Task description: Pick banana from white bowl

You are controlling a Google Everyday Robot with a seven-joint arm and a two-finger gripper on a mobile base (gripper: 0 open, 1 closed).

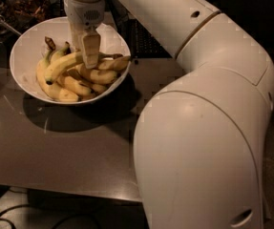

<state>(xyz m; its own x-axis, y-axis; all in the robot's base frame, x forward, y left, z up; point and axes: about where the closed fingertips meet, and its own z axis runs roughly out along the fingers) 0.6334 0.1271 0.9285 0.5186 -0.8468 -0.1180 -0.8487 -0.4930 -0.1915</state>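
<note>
The white bowl (26, 46) stands at the back left of the grey table and holds several yellow bananas. The banana (62, 63), the longest one, lies on top of the pile, its dark tip to the lower left and its brown stem pointing right. My gripper (89, 51) hangs straight down into the bowl from the white wrist and sits right at the middle of this banana, covering part of it. The shorter bananas (98, 75) lie below and beside it.
The grey table (55, 147) runs forward and left of the bowl. My large white arm (198, 128) fills the right half of the view. Dark clutter (12, 6) lies behind the bowl, and cables (12, 216) run on the floor at the front left.
</note>
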